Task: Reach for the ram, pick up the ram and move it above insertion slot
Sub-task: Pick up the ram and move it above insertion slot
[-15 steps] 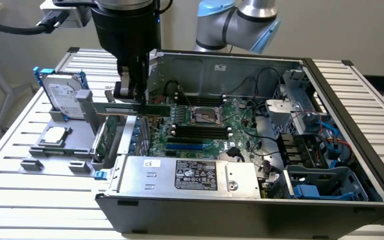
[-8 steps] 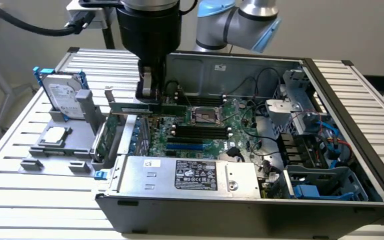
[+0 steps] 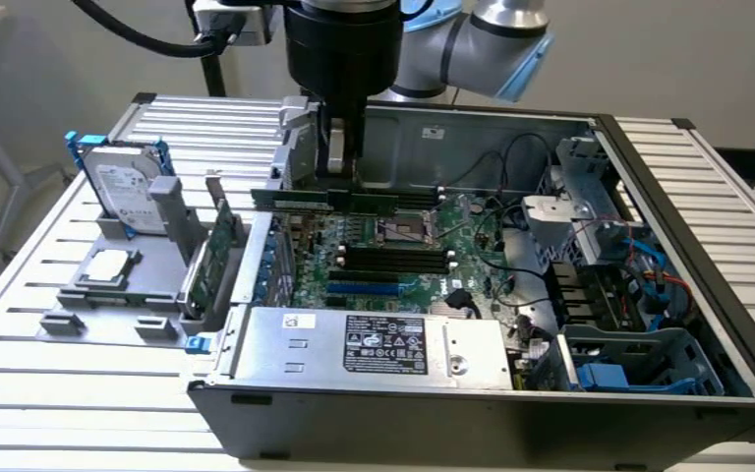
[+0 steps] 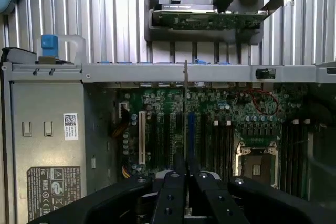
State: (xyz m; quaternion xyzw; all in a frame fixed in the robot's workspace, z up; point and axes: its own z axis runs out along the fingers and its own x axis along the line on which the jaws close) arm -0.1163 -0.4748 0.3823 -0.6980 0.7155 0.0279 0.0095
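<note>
Item: the ram [image 3: 338, 200], a thin green stick, clamped edge-on in the gripper [image 3: 335, 182] and held level above the open computer case [image 3: 692, 256], over the motherboard [image 3: 391, 258]. Step in hand: carrying it above the insertion slot [image 3: 391, 258] (the dark memory slots lie just below). Judged requirement: line the stick up along one slot and keep it level. Surroundings: power supply [image 3: 365, 346], cables [image 3: 515, 211], hard drive [image 3: 126, 182], expansion card [image 3: 224, 246] in the grey holder [image 3: 102, 285] outside. Case wall and cables crowd the approach.
</note>
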